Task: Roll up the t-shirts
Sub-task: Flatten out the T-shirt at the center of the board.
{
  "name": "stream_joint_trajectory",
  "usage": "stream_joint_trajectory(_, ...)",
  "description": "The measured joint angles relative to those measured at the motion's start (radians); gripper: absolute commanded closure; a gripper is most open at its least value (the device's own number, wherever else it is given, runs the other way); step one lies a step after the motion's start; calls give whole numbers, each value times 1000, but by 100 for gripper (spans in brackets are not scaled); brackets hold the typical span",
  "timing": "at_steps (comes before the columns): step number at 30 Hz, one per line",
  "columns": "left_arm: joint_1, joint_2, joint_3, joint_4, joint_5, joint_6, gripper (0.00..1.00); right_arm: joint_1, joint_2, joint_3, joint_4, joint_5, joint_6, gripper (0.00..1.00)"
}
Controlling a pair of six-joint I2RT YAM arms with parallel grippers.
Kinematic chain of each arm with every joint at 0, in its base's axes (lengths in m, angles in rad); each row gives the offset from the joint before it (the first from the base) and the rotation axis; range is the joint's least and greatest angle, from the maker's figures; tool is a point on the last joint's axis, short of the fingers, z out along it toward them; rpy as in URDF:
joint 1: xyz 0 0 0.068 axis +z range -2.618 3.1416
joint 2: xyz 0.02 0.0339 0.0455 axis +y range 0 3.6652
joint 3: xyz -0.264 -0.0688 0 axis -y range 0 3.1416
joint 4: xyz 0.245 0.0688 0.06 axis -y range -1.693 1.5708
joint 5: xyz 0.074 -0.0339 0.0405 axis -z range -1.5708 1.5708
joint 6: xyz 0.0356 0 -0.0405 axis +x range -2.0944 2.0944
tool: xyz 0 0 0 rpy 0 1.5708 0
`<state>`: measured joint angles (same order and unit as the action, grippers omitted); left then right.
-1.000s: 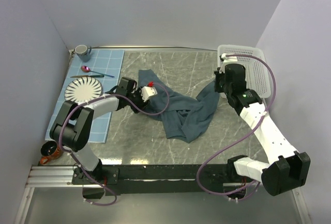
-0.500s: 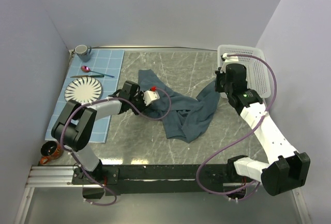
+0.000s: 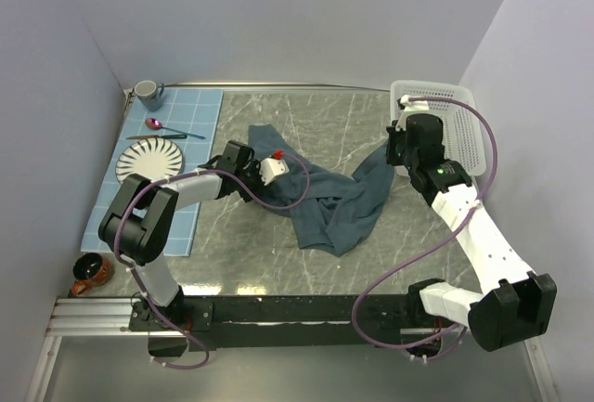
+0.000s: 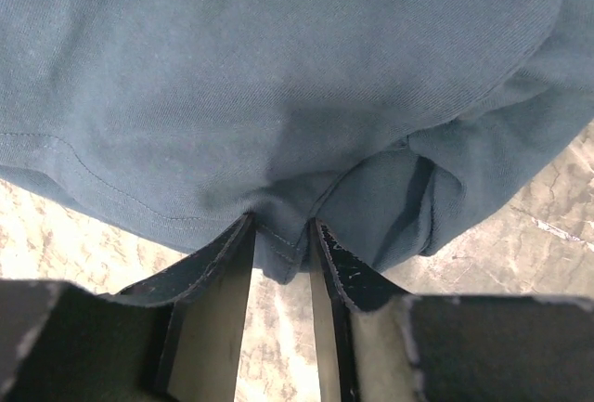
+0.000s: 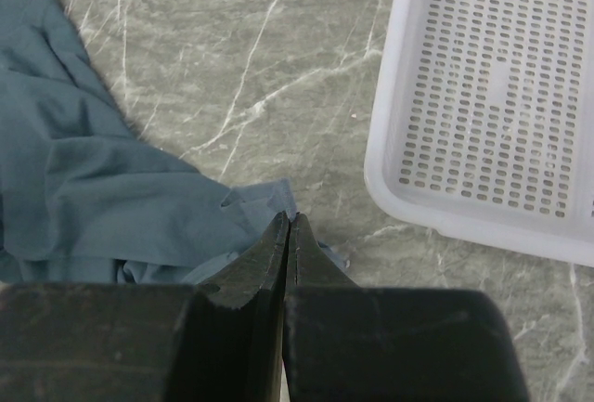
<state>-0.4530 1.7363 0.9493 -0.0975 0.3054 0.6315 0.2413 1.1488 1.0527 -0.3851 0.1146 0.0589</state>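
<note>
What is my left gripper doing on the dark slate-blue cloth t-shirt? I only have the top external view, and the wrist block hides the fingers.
Observer: The left wrist view shows the left gripper closing on a stitched, hemmed edge of the dark slate-blue cloth t-shirt, with cloth filling the narrow gap between the jaws.
Operator: And the right one?
Observer: The right wrist view shows the right gripper with its jaws pressed together over a corner of the shirt. I cannot tell whether any cloth is caught between them.
</note>
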Motion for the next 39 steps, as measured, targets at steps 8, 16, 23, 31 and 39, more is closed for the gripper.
stream_joint_trajectory(8, 6, 0, 0, 0, -13, -5, 74, -6, 0, 0, 2, -2, 0, 100)
stream_joint_trajectory(16, 33, 0, 0, -6, -15, -3, 91, -7, 2, 0, 3, -5, 3, 100)
stream_joint_trajectory(23, 42, 0, 47, -80, -15, 7, 99, -8, 23, 0, 4, -4, 3, 100)
stream_joint_trajectory(31, 86, -69, 320, -214, -31, 9, 99, -43, 108, 155, 7, 4, -24, 100)
stream_joint_trajectory(39, 208, -183, 583, -217, -140, 56, 99, -69, 243, 480, 114, 4, -151, 100)
